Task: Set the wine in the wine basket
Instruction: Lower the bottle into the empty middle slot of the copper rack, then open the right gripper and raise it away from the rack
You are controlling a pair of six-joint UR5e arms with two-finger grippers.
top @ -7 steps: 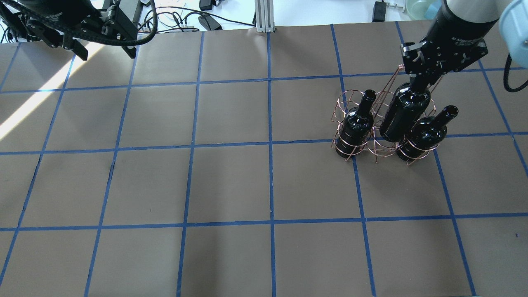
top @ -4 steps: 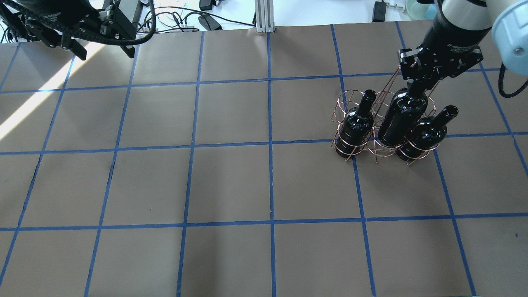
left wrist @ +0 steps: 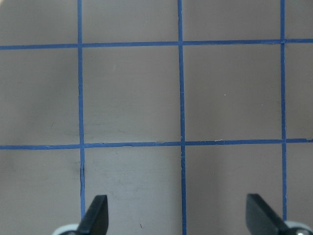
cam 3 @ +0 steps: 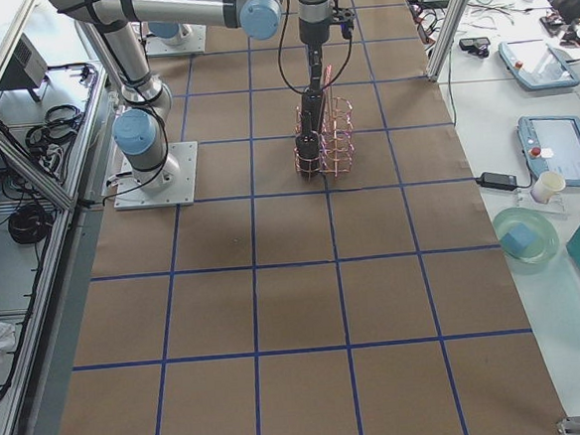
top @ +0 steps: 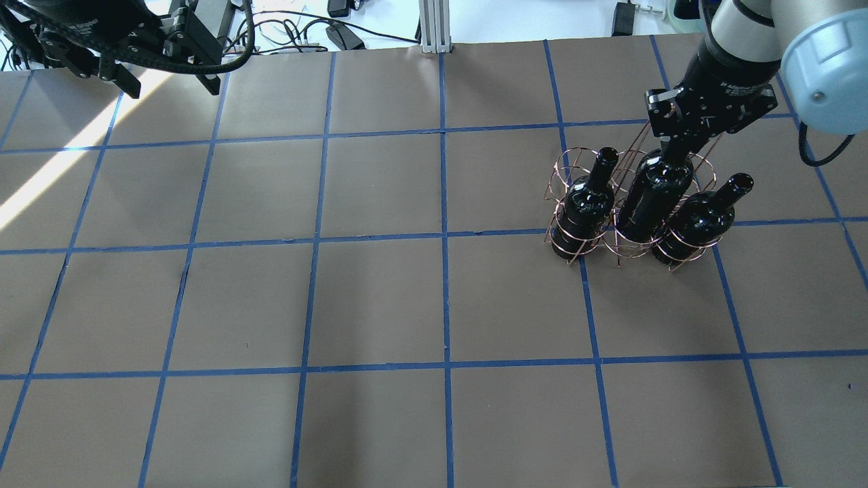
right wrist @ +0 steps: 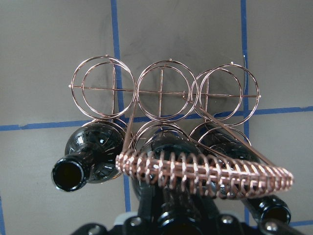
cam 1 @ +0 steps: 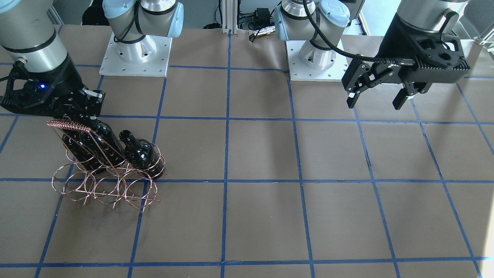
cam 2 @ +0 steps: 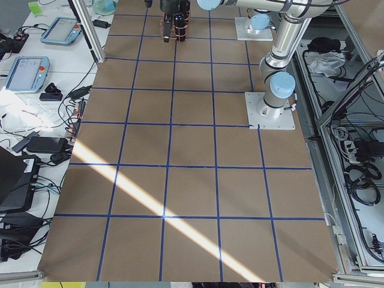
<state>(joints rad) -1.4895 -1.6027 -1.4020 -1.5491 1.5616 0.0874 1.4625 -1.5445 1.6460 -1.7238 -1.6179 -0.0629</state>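
Note:
The copper wire wine basket [top: 564, 171] stands at the right of the table, at the left in the front view [cam 1: 104, 190]. Its coil-wrapped handle [right wrist: 205, 169] crosses the right wrist view. Two dark wine bottles [top: 588, 203] [top: 702, 217] stand in the outer rings of one row. My right gripper [top: 678, 144] is shut on the neck of a third wine bottle [top: 651, 196], whose body sits tilted in the middle ring between them. The other row of rings [right wrist: 164, 90] is empty. My left gripper [top: 169, 85] is open and empty at the far back left, over bare table [left wrist: 178, 215].
The table is brown paper with a blue tape grid [top: 444, 234]. The arm bases [cam 1: 135, 50] stand at the robot's edge. Cables and a metal post [top: 434, 27] lie beyond the far edge. Tablets and a bowl [cam 3: 525, 236] sit on a side bench.
My right gripper has moved down and away with the third bottle. The bottle has sunk deeper into the middle ring and stands more upright. The left arm has barely moved.

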